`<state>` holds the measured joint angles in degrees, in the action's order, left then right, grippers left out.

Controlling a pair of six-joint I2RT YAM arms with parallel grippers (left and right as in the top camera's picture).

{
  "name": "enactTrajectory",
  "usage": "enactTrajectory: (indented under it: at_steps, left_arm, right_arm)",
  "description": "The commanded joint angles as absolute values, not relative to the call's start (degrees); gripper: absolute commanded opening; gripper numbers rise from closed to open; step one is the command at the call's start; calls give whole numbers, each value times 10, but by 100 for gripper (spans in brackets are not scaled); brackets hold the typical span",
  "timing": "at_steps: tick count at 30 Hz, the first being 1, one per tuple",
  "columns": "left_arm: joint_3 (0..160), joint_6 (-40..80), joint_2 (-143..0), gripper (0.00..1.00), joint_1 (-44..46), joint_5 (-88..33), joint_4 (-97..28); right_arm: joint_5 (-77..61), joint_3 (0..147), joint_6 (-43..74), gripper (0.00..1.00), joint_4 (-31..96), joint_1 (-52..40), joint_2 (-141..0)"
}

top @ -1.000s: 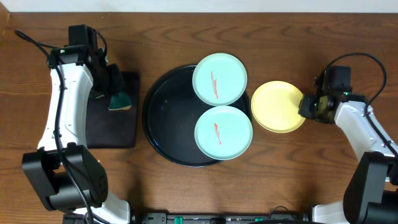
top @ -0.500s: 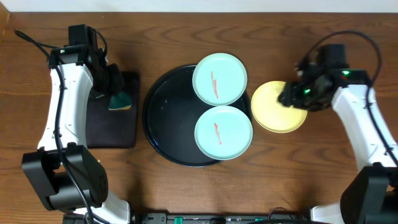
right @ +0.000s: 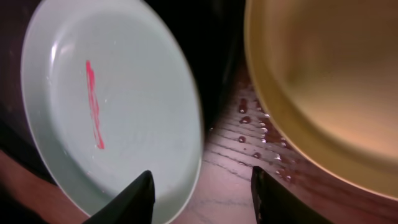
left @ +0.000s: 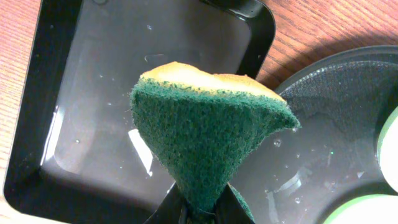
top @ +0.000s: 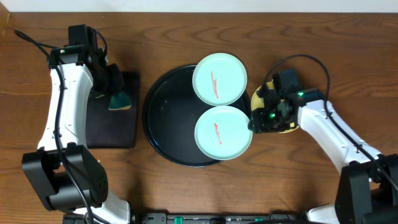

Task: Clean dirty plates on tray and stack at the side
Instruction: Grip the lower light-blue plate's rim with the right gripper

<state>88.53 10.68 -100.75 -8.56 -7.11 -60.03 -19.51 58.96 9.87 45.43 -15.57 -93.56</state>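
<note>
Two light blue plates, each with a red smear, sit on the right side of the round black tray (top: 163, 118): a far plate (top: 219, 78) and a near plate (top: 223, 132). The pale yellow plate (top: 259, 95) lies on the wood right of the tray, mostly hidden by my right arm. My right gripper (top: 260, 119) is open and empty, low over the gap between the near blue plate (right: 112, 106) and the yellow plate (right: 329, 81). Its jaws (right: 202, 186) straddle the blue plate's rim. My left gripper (top: 115, 93) is shut on a green sponge (left: 205, 130).
A smaller rectangular black tray (top: 112, 127), wet inside, lies left of the round tray, under the sponge; it also shows in the left wrist view (left: 87, 124). Water droplets (right: 249, 118) lie on the wood between the plates. The round tray's left half (left: 336, 99) holds no plate.
My right gripper has moved left from the yellow plate's right rim, across that plate, to the gap beside the near blue plate. The left arm and the plates have not moved.
</note>
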Motion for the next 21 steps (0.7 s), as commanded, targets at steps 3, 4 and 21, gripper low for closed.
enactTrajectory:
  at_steps: [3,4,21]
  left_arm:
    - [883,112,-1007,7,-86,-68,-602]
    - [883,112,-1007,7,-86,-68,-602]
    - [883,113,-1008,8,-84,-68,-602]
  right_arm:
    - [-182,577,118,42,428,-172,-958]
    - [-180,576,118,42,425,-174,-964]
    - [-222,614,166,1,411,-203,-990]
